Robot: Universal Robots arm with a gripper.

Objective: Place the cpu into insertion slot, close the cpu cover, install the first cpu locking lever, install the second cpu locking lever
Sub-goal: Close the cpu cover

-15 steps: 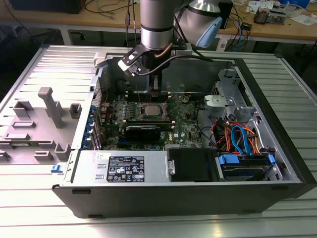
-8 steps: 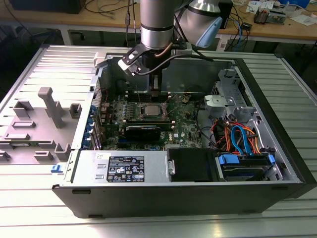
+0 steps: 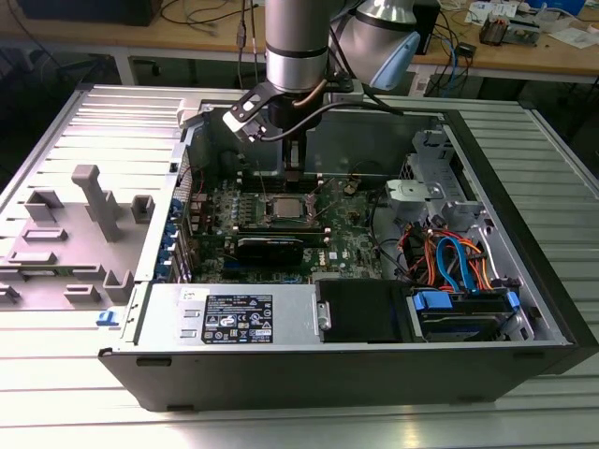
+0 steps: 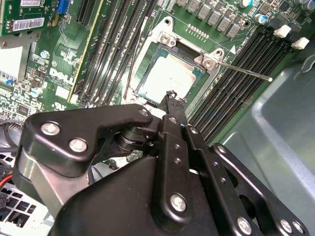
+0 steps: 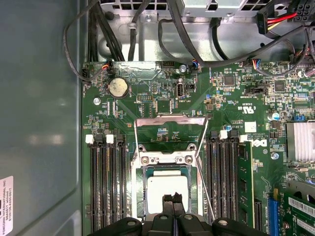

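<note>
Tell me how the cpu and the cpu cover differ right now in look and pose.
In the first wrist view, the cpu shows a solid pale face, while the cpu cover is a thin frame with a large cut-out that the green board shows through. The cpu lies flat in the insertion slot; the cpu cover stands open, clear of the cpu. Both are silvery and roughly square.

Place: electronics workshop or robotics lab
Evidence: opened computer case (image 3: 356, 365) on a ribbed metal surface (image 3: 56, 393)
Background: wooden surface (image 3: 524, 58) strewn with cables (image 3: 201, 14)
</note>
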